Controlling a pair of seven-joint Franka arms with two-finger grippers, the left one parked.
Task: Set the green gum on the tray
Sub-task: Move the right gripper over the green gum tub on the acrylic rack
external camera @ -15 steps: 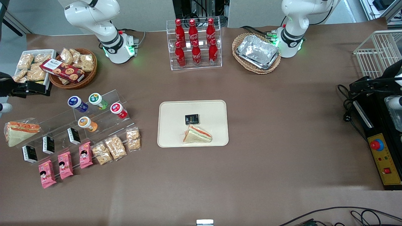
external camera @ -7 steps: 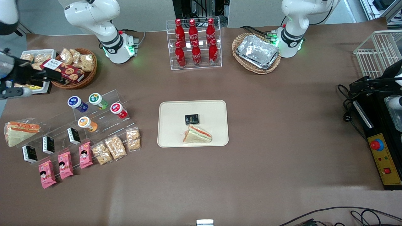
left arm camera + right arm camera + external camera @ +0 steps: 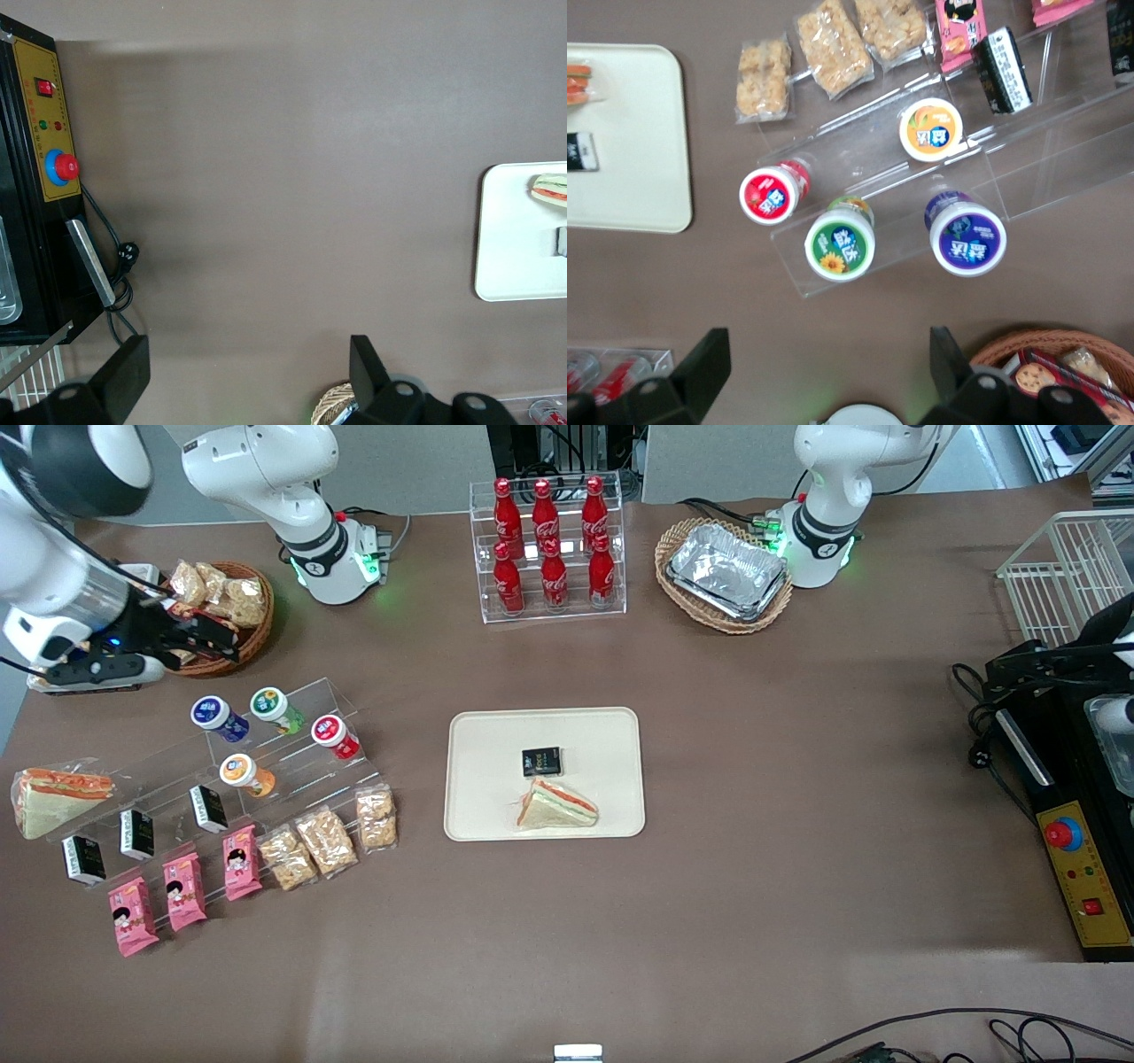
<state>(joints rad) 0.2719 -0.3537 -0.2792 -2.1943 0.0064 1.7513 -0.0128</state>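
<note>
green gum [image 3: 275, 708] upright on acrylic riser [image 3: 292, 731], lid up, axis vertical. hand [image 3: 208, 640] above table beside wicker basket [image 3: 252, 633], open, empty.

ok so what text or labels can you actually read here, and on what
"Coca-Cola": white script on the red bottles.
"益达": on the green gum lid, also on the blue lid, orange lid and red lid.
Cookie box, black packs, pink packs: print too small to read.
Gripper: no text; fingers open, above the table, farther from the front camera than the green gum.
</note>
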